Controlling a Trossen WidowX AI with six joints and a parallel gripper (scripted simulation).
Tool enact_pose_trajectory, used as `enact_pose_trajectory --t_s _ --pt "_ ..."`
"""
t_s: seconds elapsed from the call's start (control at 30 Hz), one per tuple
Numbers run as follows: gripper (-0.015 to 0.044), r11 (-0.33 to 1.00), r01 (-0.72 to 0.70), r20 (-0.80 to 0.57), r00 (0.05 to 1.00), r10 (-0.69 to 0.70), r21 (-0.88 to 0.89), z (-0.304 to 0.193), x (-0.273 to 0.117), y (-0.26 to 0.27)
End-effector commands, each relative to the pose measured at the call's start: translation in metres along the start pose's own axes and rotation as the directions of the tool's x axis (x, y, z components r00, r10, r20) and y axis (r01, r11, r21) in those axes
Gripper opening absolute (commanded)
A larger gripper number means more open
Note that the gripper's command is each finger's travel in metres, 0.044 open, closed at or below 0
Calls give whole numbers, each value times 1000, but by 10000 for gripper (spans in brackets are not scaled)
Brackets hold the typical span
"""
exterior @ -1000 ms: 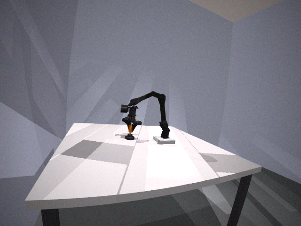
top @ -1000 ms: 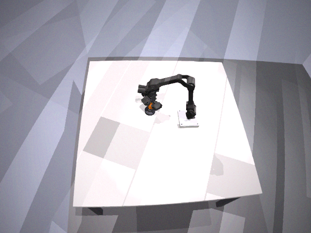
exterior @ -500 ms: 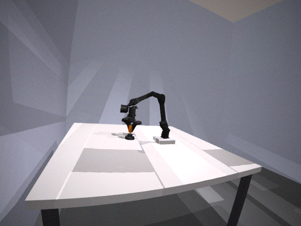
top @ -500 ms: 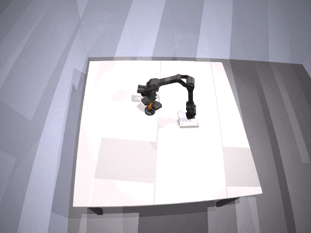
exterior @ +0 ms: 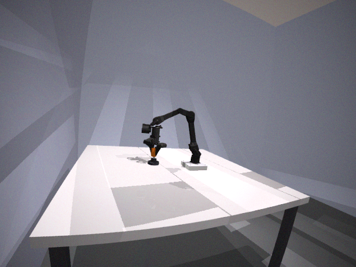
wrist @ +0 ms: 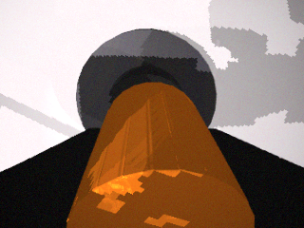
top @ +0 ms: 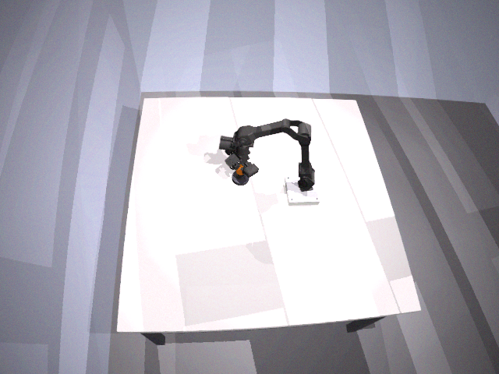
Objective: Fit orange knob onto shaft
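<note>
Exterior view: fingers (top: pixel 242 165) (exterior: pixel 153 151) pinch the knob (top: pixel 239 170) (exterior: pixel 153 152) (wrist: pixel 157 138), long axis near vertical, just above the pedestal (top: pixel 240 180) (exterior: pixel 153 162) (wrist: pixel 97 90). Small gap between them. Flat's heading hidden; judged next: align flats, then lower straight down.

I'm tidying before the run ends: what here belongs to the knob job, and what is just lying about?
Job:
- orange knob
- round pedestal
- gripper, shut on the knob

Lying about:
- no loose object that I can see
</note>
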State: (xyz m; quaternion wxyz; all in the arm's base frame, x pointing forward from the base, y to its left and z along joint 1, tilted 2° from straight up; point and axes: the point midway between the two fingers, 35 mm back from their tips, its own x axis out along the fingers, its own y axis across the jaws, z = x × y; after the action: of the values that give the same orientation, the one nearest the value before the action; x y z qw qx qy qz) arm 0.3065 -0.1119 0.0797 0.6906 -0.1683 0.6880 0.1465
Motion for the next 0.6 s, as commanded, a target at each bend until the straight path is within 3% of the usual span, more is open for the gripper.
enact_pose_trajectory --t_s 0.0,0.27,0.47,0.57 --pt "0 1000 6 1 1000 -6 -5 0 0 -1" --pt "0 1000 6 1 1000 -6 -14 -1 -5 0" --pt "0 979 6 1 1000 -6 -203 -3 -4 2" --pt "0 977 6 1 1000 -6 -213 -4 -2 4"
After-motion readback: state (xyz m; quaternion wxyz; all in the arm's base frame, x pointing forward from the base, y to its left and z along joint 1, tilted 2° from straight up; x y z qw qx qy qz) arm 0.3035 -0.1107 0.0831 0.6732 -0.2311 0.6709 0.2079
